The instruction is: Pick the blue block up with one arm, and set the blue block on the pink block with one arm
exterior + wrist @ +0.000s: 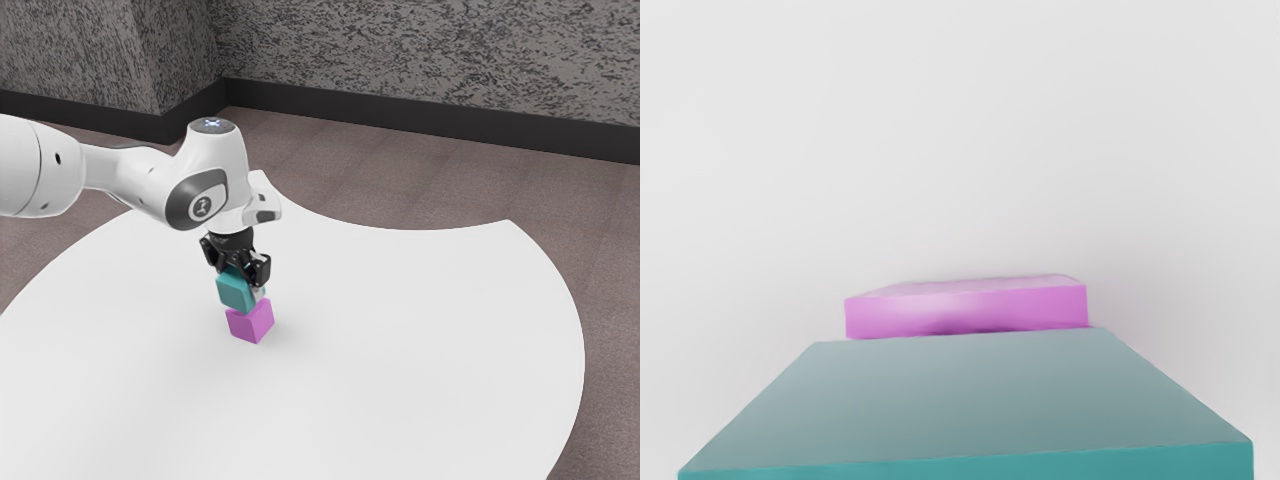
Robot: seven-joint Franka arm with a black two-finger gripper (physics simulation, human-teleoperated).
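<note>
My gripper (243,272) has the blue block (235,291) pinched between its two black fingers, which are closed only as far as the block's width allows, one on either side of its upper part. The block looks more teal than blue. It hangs directly over the pink block (250,322), which sits on the white table (420,340). From the exterior view I can't tell whether the two blocks are touching or whether a thin gap remains. The main risk I see is alignment. The blue block sits slightly toward the exterior view's left of the pink one and looks a little turned against it, and in the wrist view part of the pink top (965,308) shows beyond the blue block's far edge (970,410). If I let go with that offset, I judge it could land with an overhang, tip, or slide off. Letting go from above contact could make it bounce, and pressing down too hard could push the pink block sideways. A finger dragging on a face as I open could also pull the block askew. Neither block has a label or any writing. My arm (120,175) has a small white mark on a grey disc (203,206) and a faint bluish mark on its cap (211,124), and I can't read either one.
</note>
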